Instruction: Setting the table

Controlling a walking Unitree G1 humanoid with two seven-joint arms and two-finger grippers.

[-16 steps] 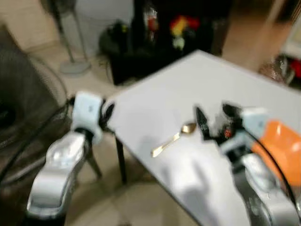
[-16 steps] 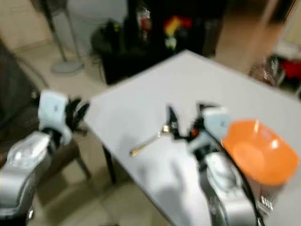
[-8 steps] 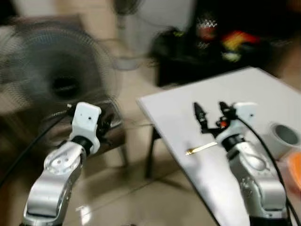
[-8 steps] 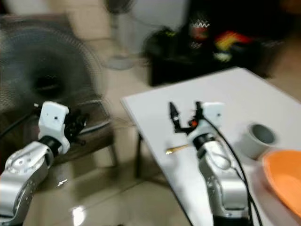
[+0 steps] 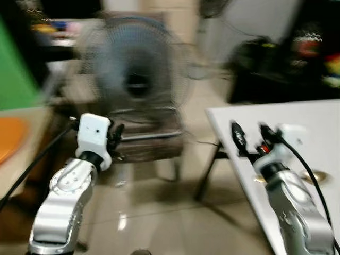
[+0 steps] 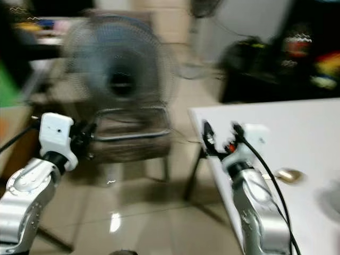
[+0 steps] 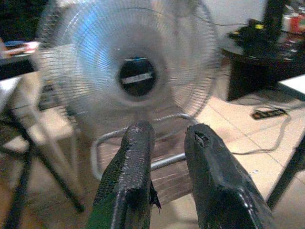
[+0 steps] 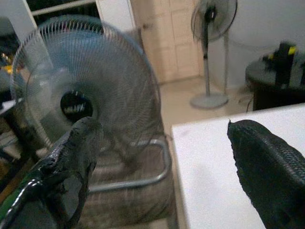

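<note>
Between placements, by the look of it — nothing carried, head views smeared with motion blur. Right gripper raised above the far left corner of the white worktop, jaws spread wide and empty, plain in the right wrist view, where the 2 black fingers stand far apart with the worktop edge between them. Left gripper held out over the floor, well clear of the worktop, aimed at a large floor fan on a metal-framed stand; jaws narrow, a slim gap between the fingers, holding nothing.

Gold spoon lying flat on the worktop, just beside the right forearm and behind the jaws rather than between them — apart from both grippers. An orange shape at the far left on another surface, too blurred to name.

Likely next: locate another table item, perhaps that orange thing, which calls for the view to settle and a gripper to be lined up on the piece with jaws open
</note>
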